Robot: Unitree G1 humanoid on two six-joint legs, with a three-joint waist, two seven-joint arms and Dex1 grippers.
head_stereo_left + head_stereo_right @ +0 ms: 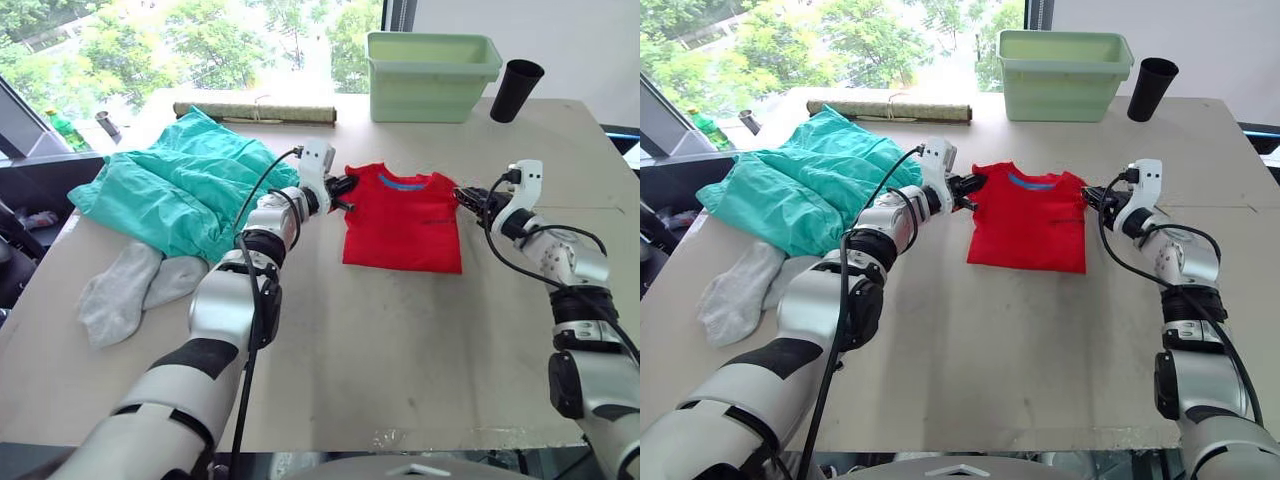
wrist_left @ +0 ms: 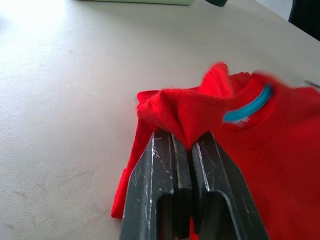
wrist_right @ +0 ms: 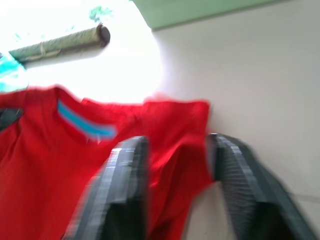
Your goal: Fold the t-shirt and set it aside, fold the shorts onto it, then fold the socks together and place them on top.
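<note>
While the left claw (image 2: pixel 182 150) pinches a sleeve of the t-shirt (image 1: pixel 404 220) lying mid-bench (image 1: pixel 400 360), the right claw (image 3: pixel 177 165) stands spread at the opposite sleeve.

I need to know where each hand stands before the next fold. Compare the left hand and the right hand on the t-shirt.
The left hand is shut, pinching the t-shirt at its left shoulder corner; the right hand is open, its fingers straddling the right shoulder edge without clamping it. The fabric bunches up at the left hand and lies flatter at the right hand. Both sit at the shirt's collar end, on opposite sides.
</note>
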